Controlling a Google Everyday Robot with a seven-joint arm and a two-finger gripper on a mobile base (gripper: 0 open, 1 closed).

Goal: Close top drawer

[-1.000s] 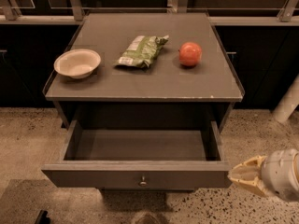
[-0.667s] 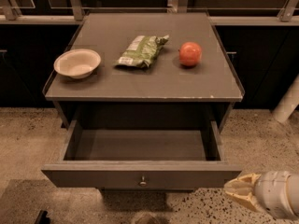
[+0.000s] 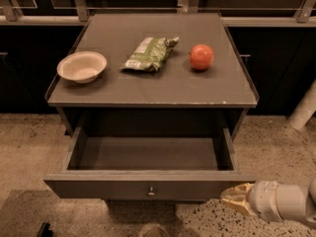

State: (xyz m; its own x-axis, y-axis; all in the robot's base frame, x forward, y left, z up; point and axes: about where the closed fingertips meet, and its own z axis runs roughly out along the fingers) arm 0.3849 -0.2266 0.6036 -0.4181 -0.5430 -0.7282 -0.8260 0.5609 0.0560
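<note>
The top drawer is a wide grey-brown wooden drawer, pulled fully open under the cabinet top, and its inside is empty. Its front panel faces me with a small round metal knob at centre. My gripper comes in from the lower right on a white arm. Its tan fingertips sit just at the right end of the drawer's front panel, at about the panel's height.
On the cabinet top stand a white bowl at the left, a green snack bag in the middle and a red-orange fruit at the right. Speckled floor lies around the cabinet. A white pole stands at the right.
My gripper has moved down and slightly left, from beside the drawer's right front corner to a spot lower along the front panel's right end. The drawer has not moved.
</note>
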